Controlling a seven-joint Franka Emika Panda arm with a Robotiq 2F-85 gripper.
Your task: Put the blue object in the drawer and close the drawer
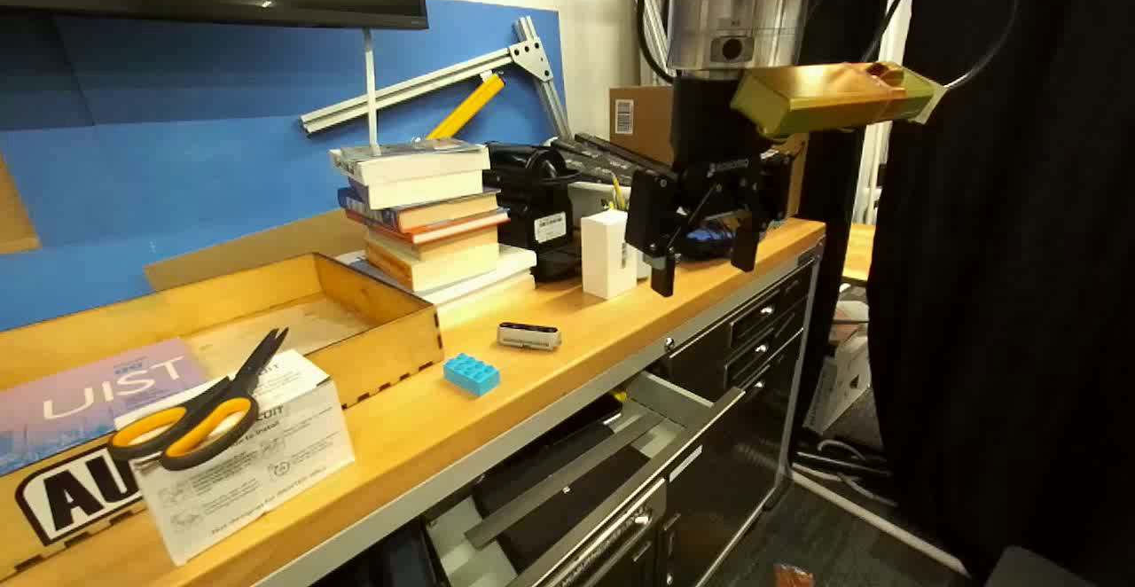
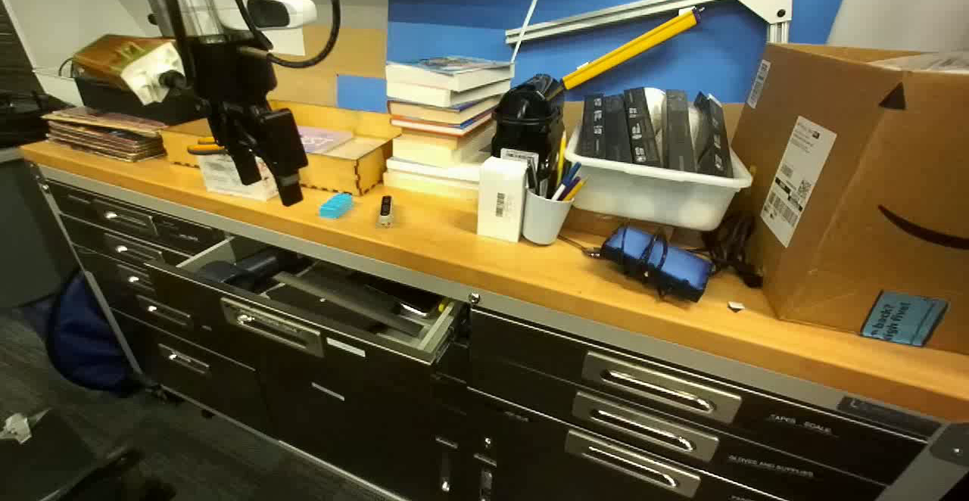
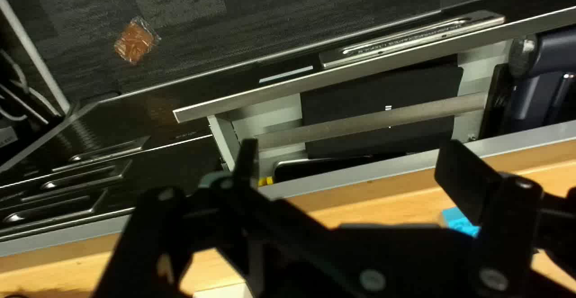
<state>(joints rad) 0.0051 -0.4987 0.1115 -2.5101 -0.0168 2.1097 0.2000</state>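
Note:
The blue object, a small light-blue studded block (image 1: 472,374), lies on the wooden worktop near its front edge. It also shows in an exterior view (image 2: 335,206) and, partly hidden behind a finger, in the wrist view (image 3: 460,221). The drawer (image 1: 658,470) is pulled open below the worktop; its front rim also shows in an exterior view (image 2: 198,300) and in the wrist view (image 3: 270,92). It holds dark flat items and a dark tool. My gripper (image 1: 703,266) is open and empty, above the worktop's front edge, apart from the block. It also shows in the wrist view (image 3: 350,150).
A small black-and-white item (image 1: 529,336) lies beside the block. A white box with scissors (image 1: 248,463), a wooden tray (image 1: 390,348), stacked books (image 1: 434,215) and a white upright box (image 1: 608,254) stand on the worktop. A pen cup (image 2: 545,217) and cardboard box (image 2: 840,183) stand further along.

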